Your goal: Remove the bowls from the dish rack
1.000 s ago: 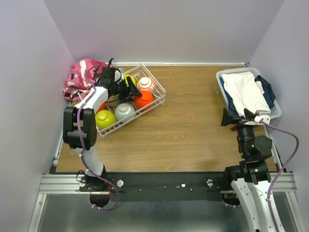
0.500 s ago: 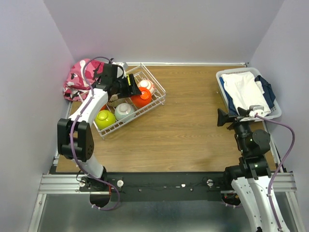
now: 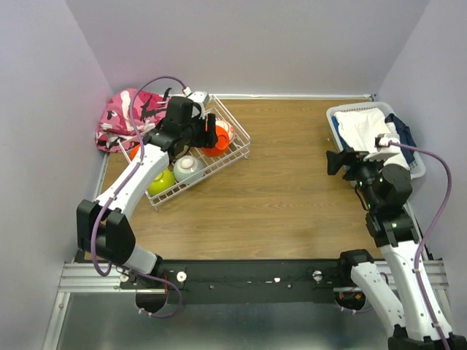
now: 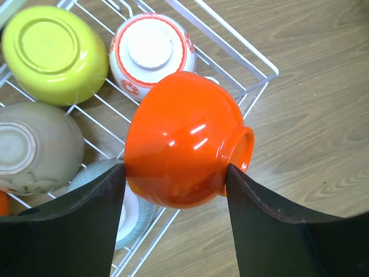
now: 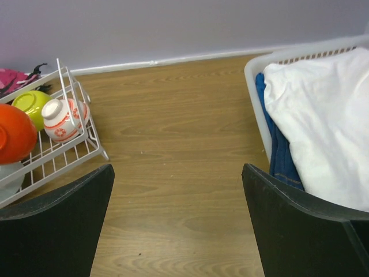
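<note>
My left gripper (image 4: 176, 179) is shut on an orange bowl (image 4: 184, 138), which it holds upside down and tilted over the right corner of the white wire dish rack (image 4: 230, 43). Below it in the rack lie a lime-green bowl (image 4: 52, 52), a white bowl with red pattern (image 4: 151, 57), a tan bowl (image 4: 29, 147) and a pale teal bowl (image 4: 130, 213), all upside down. From above, the left gripper (image 3: 206, 135) hangs over the rack (image 3: 244, 146); another lime-green bowl (image 3: 160, 182) lies at its near end. My right gripper (image 3: 336, 162) hovers open and empty over the table's right side.
A white plastic basket of clothes (image 3: 372, 138) stands at the back right, close to the right gripper. A pink camouflage bag (image 3: 120, 120) lies behind the rack in the left corner. Bare wooden tabletop (image 5: 173, 144) stretches between rack and basket. Walls enclose three sides.
The left arm has risen with the orange bowl, from inside the rack to above it. The right arm has moved further back.
</note>
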Controlling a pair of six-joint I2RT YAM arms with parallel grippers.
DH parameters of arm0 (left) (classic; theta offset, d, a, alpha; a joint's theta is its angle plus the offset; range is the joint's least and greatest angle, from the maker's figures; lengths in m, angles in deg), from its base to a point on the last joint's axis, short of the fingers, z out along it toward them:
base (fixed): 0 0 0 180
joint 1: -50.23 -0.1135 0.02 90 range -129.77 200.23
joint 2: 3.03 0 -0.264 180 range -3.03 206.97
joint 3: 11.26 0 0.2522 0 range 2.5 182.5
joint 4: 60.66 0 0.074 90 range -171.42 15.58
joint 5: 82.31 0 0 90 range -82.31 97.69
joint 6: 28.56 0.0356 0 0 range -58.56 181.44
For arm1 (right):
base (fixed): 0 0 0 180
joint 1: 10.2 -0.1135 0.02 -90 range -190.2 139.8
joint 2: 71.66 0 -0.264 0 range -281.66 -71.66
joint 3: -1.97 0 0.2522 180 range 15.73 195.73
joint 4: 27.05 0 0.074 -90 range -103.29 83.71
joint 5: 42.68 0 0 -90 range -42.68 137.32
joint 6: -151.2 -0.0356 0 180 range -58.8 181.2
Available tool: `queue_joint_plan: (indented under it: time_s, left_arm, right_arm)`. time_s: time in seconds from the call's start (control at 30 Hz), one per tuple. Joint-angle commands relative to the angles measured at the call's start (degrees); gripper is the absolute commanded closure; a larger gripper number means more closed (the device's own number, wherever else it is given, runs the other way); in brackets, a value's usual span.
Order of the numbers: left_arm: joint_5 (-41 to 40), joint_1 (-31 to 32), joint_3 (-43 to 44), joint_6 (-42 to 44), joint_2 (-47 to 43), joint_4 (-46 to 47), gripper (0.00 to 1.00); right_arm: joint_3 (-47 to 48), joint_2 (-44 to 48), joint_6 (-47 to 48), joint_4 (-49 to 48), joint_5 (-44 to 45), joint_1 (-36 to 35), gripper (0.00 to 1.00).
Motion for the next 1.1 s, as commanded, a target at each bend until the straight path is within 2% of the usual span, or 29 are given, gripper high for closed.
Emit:
queue_joint_plan:
  time_s: [0.0,0.17,0.4,0.7,0.77,0.83,0.9,0.97,1.0,1.07]
  left_arm:
    - [-8.32,3.54,-2.92,6.83,-5.13,3.76,0.54]
    - [-15.07,9.15,-7.39,12.63,-9.52,8.32,0.54]
    - [-22.73,17.76,-14.34,23.00,-15.33,15.88,0.55]
    - [-29.85,31.22,-24.80,36.90,-19.82,29.33,0.54]
    - [-31.96,32.11,-24.38,33.07,-18.07,29.17,0.54]
    - [-32.93,32.11,-22.62,28.22,-16.66,24.71,0.50]
    - [-32.24,32.11,-21.12,20.26,-15.43,21.71,0.40]
    - [-31.79,32.11,-22.25,14.26,-15.77,20.02,0.35]
    - [-31.44,32.11,-22.96,8.74,-16.04,19.76,0.30]
    - [-30.04,32.11,-24.80,3.53,-16.91,18.80,0.24]
  right_arm:
    - [6.00,-6.53,-9.75,7.91,2.35,-0.47,0.00]
    - [12.93,-16.97,-11.85,12.47,-7.04,-0.47,0.00]
    - [21.29,-29.28,-13.71,20.57,-14.17,-0.47,0.00]
    - [21.83,-35.01,-16.87,21.89,-20.42,-0.55,0.00]
    - [21.13,-35.54,-16.78,21.71,-20.69,-0.55,0.00]
    - [19.38,-35.37,-16.96,20.84,-20.86,-0.55,0.00]
    - [14.64,-35.28,-18.01,18.73,-23.40,-0.81,0.00]
    - [11.29,-35.28,-19.06,15.58,-25.07,-1.60,0.00]
    - [8.32,-35.10,-19.68,14.34,-25.52,-3.26,0.00]
    - [6.45,-35.01,-20.30,11.10,-24.48,-5.90,0.00]
